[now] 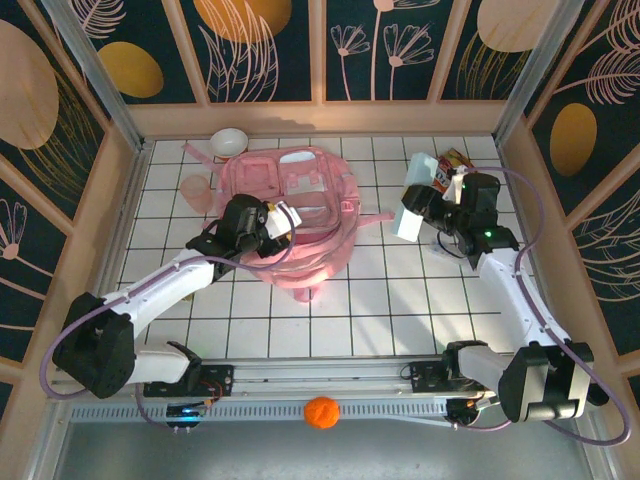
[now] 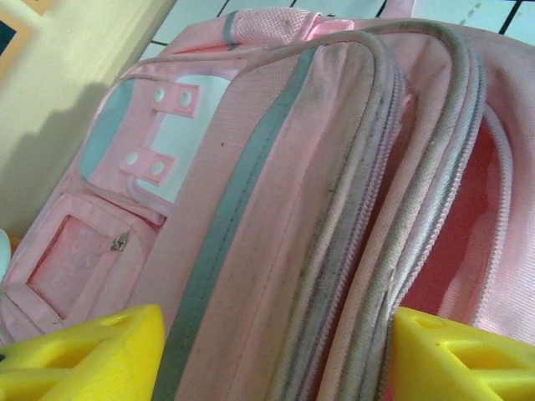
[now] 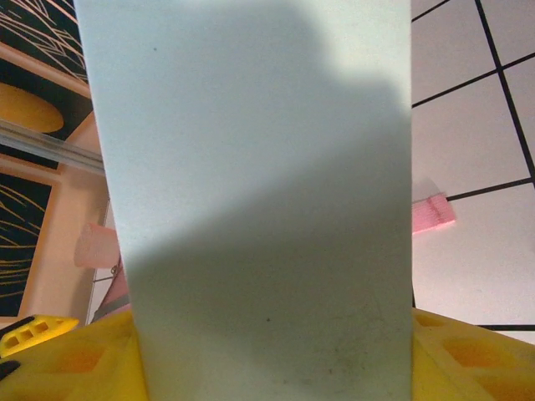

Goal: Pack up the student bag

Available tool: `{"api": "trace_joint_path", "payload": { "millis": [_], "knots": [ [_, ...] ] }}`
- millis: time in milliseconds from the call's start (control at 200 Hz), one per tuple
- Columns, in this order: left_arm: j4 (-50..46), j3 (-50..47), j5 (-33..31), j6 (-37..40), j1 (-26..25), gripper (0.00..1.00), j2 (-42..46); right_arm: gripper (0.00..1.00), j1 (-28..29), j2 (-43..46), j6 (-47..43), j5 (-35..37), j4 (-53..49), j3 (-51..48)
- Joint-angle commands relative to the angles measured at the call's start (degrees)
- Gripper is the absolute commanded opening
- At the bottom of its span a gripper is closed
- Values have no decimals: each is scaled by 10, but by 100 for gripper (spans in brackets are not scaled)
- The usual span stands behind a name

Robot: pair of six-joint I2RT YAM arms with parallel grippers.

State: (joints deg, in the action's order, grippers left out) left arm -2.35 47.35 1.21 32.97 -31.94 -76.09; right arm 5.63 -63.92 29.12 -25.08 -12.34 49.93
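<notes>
Left wrist view: the student bag (image 2: 251, 209), a pink backpack lying on its back, sits directly under the left gripper (image 2: 276, 359). Its grey zip rim runs lengthwise straight out ahead of the jaws. The two yellow fingers (image 2: 84, 355) stand apart on either side of that rim, but I cannot tell whether they are pressing it. The gap of the main pocket shows its pink lining just inside the right-hand finger. From above, the right gripper (image 1: 418, 212) is clamped on a white box (image 1: 407, 226), which stands upright between its jaws. The bag's open mouth lies off those jaws toward the left arm's side, near but not touching. The left arm is at the bag and the right one is a little way off. The coming move looks to me like holding the rim apart so the box can go in. The table (image 1: 380, 300) is white tile with dark grid lines. Beyond the bag are a bowl (image 1: 228, 142) and a pink cup (image 1: 196, 190), and a carton (image 1: 455, 163) stands behind the right jaws. Wood-framed walls painted with leaves close in three sides.
</notes>
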Motion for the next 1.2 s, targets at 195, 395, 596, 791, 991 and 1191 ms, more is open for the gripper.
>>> {"api": "trace_joint_path", "payload": {
  "millis": [195, 395, 596, 791, 991, 1191],
  "knots": [
    [43, 39, -54, -18, 2, 40, -46, 43, 21, -3, 11, 17, 24, 19],
    [9, 72, 48, -70, 1, 5, 3, 43, 26, 14, 6, 34, 5, 22],
    [13, 98, 115, -122, 2, 0, 44, 40, 29, 46, -40, 24, 11, 28],
    [-37, 156, 186, -133, 0, 0, 48, 37, 30, 65, -124, -22, 2, 60],
    [-26, 168, 179, -149, 0, 0, 60, 38, 60, 74, -241, -77, -7, 80],
    [-28, 178, 167, -149, 1, 0, 57, 31, 119, 93, -423, -72, -26, 73]
  ]
}}
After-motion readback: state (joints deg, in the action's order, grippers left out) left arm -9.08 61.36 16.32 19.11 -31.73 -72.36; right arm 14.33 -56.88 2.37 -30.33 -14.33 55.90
